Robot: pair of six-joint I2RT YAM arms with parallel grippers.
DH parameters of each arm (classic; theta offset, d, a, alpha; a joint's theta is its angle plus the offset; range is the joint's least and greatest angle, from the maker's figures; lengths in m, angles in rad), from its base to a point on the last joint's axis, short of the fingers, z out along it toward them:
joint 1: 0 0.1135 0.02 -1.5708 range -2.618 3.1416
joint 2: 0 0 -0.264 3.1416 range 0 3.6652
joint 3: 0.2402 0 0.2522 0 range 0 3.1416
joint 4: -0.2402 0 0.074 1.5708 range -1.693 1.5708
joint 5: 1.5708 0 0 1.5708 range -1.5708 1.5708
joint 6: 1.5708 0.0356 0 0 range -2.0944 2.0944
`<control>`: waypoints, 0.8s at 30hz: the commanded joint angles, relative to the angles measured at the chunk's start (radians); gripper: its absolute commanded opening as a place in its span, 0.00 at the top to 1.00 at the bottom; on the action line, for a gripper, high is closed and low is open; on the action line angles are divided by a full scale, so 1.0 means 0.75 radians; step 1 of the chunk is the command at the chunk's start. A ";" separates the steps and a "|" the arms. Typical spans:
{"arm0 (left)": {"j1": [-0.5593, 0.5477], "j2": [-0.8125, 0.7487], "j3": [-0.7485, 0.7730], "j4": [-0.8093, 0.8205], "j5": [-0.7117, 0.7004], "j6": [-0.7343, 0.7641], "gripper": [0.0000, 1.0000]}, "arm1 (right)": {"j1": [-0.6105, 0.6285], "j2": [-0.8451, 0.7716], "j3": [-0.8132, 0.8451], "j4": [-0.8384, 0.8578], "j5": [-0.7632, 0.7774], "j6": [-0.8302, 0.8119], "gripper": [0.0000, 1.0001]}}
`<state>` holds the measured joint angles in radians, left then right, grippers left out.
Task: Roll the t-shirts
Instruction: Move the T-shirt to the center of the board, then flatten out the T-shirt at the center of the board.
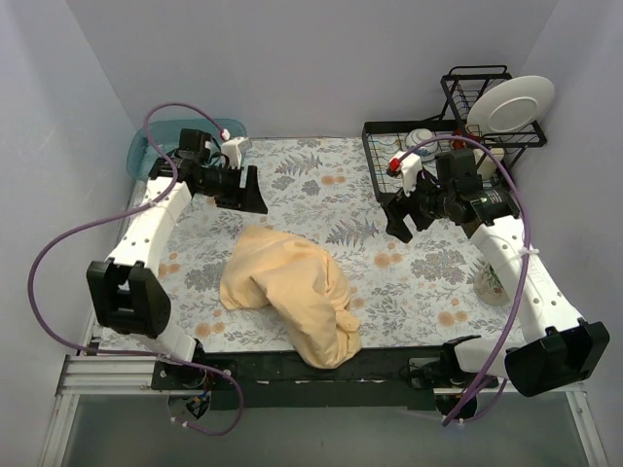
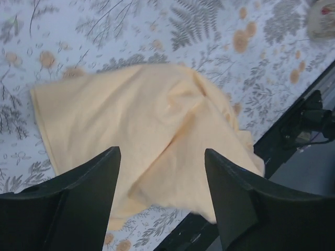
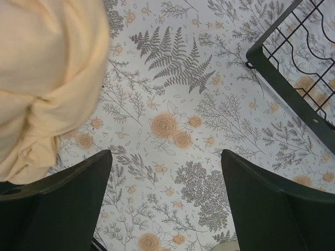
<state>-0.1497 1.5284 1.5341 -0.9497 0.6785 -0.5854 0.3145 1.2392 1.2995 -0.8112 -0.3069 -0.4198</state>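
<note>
Judging by how the cloth lies, the rolling has hardly begun, or has come out badly. A pale yellow t-shirt (image 1: 287,292) sits in a loose heap at the middle of the worktop (image 1: 321,185) and reaches down to the near edge. Its far-left part spreads fairly flat. The near end is bunched into a thick, twisted lump that touches the black rail (image 1: 389,375) along the near edge. No tidy cylinder shows. I cannot tell whether the heap is one shirt or more. What is left, I judge, is nearly everything: spread the cloth flat, square it up, then roll it evenly.

The left tool (image 1: 245,195) hangs above the far-left part of the worktop, jaws spread wide and holding nothing; its wrist view looks down on the shirt. The right tool (image 1: 407,219) hangs toward the far-right, just beside the black wire dish rack (image 1: 389,146), jaws also wide and empty.

The worktop wears a pale covering printed with grey ferns and orange flowers, and it lies smooth where it is bare. The rack takes the far-right corner, with a white plate (image 1: 511,102) standing on edge in it. A blue tray (image 1: 146,156) sits at the far-left corner. Plain pale lilac-grey walls (image 1: 321,58) close in on three sides.
</note>
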 commanded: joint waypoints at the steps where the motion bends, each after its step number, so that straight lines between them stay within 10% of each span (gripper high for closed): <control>1: 0.011 0.081 -0.049 0.031 -0.238 -0.074 0.34 | 0.008 0.004 0.042 -0.076 -0.179 -0.113 0.10; 12: 0.046 -0.025 0.049 0.078 -0.602 -0.105 0.11 | 0.825 0.348 0.220 -0.078 0.016 -0.467 0.12; 18: 0.345 -0.023 0.065 -0.024 -0.416 -0.107 0.12 | 0.861 0.647 0.374 -0.184 0.020 -0.461 0.15; 24: 0.359 -0.195 -0.135 -0.030 -0.148 0.217 0.11 | 0.838 0.357 -0.077 -0.264 0.066 -0.716 0.17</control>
<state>0.1440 1.4948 1.5127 -0.9321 0.3973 -0.5961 0.9543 1.6844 1.3983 -0.8936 -0.2787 -0.8082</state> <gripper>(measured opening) 0.881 0.829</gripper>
